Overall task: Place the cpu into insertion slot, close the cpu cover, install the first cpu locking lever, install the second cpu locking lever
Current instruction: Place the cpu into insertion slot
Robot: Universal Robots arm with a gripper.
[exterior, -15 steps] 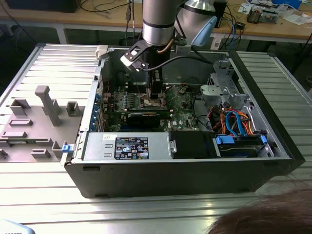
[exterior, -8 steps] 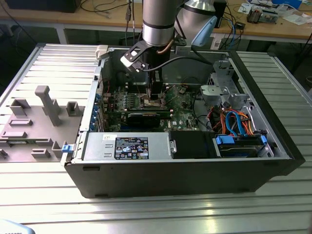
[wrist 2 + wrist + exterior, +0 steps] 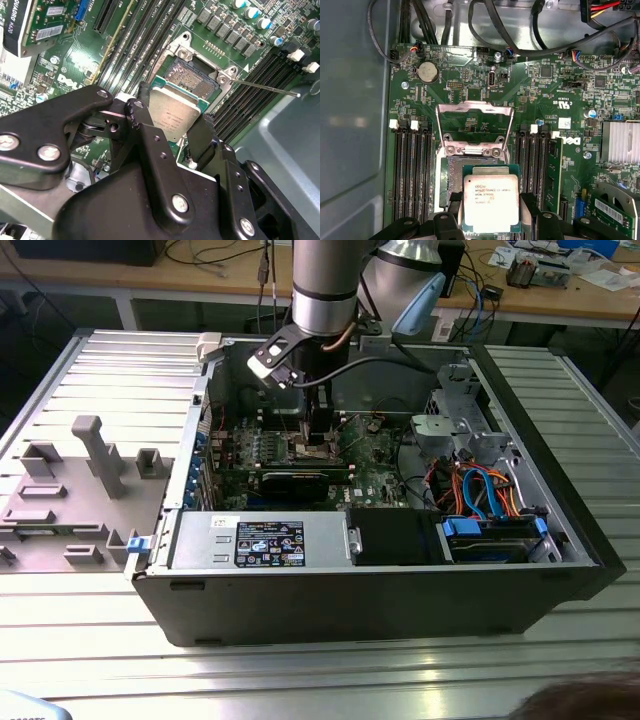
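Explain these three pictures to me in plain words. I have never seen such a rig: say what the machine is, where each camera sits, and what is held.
The machine is a robot arm with a grasping end effector at its tip. The exterior view comes from a camera off the arm. It shows the arm reaching down into an open computer case lying on a slatted metal table. Both wrist views come from cameras riding on the arm, looking past its black fingers at the green board inside the case. The fingers grip the cpu, a flat silvery chip, by two opposite edges. It hangs over the insertion slot and does not look seated. The cpu cover, a thin metal frame, stands flipped open at the slot's edge.
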